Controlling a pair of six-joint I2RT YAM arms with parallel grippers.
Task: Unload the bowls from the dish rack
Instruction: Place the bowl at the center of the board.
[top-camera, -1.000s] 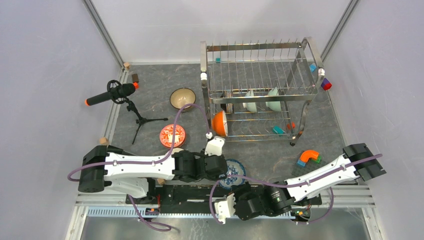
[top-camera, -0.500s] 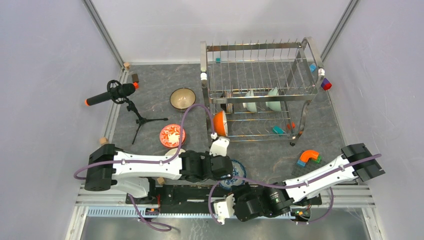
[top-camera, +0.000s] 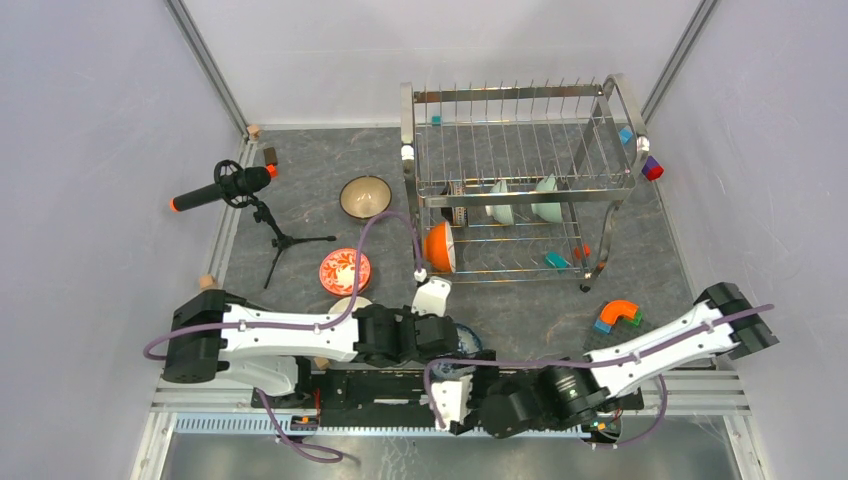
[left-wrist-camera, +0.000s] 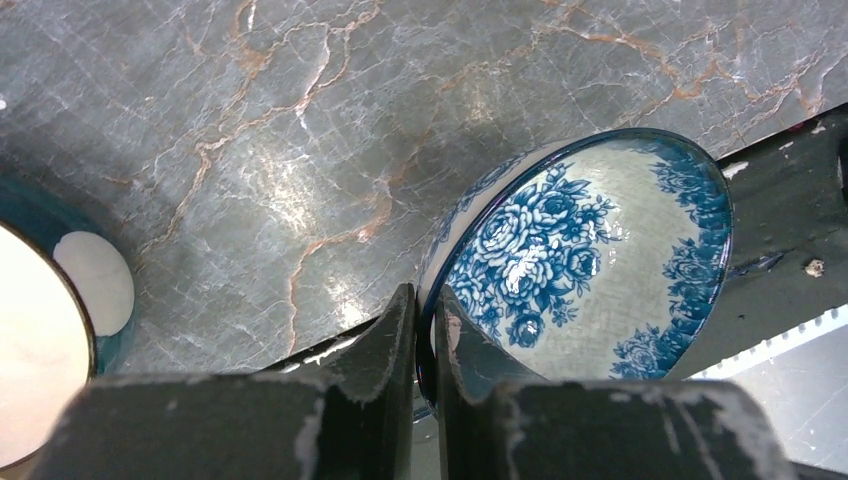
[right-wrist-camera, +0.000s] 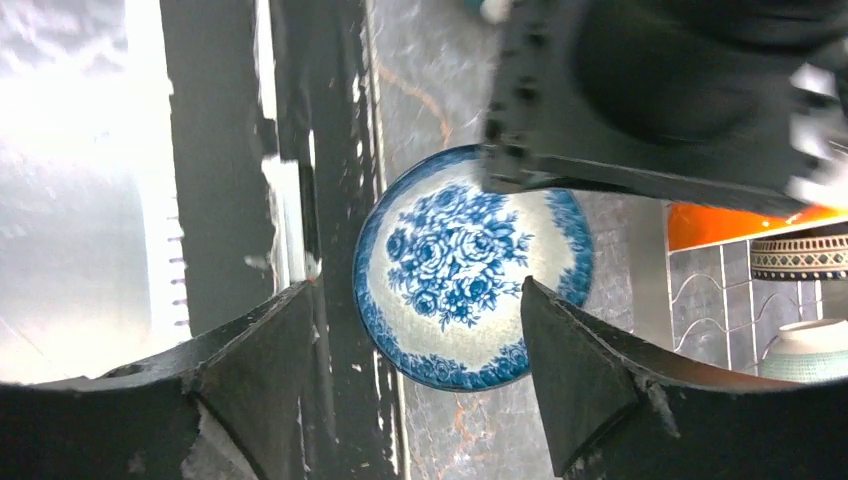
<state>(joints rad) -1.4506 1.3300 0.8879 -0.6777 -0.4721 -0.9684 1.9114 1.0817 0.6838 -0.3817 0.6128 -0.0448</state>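
A blue-and-white patterned bowl (left-wrist-camera: 590, 250) is in the air over the near table edge, and my left gripper (left-wrist-camera: 425, 330) is shut on its rim, one finger inside and one outside. In the top view that bowl (top-camera: 470, 342) is half covered by the left gripper (top-camera: 445, 335). My right gripper (right-wrist-camera: 412, 300) stands open just short of the same bowl (right-wrist-camera: 470, 265) without touching it. The dish rack (top-camera: 520, 150) holds an orange bowl (top-camera: 440, 247), a dark patterned bowl (top-camera: 458, 198) and two pale green bowls (top-camera: 500, 205). On the table lie a tan bowl (top-camera: 365, 196), a red patterned bowl (top-camera: 344, 270) and a pale bowl (top-camera: 350, 303).
A microphone on a small tripod (top-camera: 225, 187) stands at the left. Orange and blue toy blocks (top-camera: 618, 315) lie right of the rack's front leg. The black arm-base strip (right-wrist-camera: 220, 150) runs along the near edge under the right gripper.
The left gripper has closed onto the blue-and-white bowl's rim. The right gripper has opened wide and its arm has shifted a little to the right.
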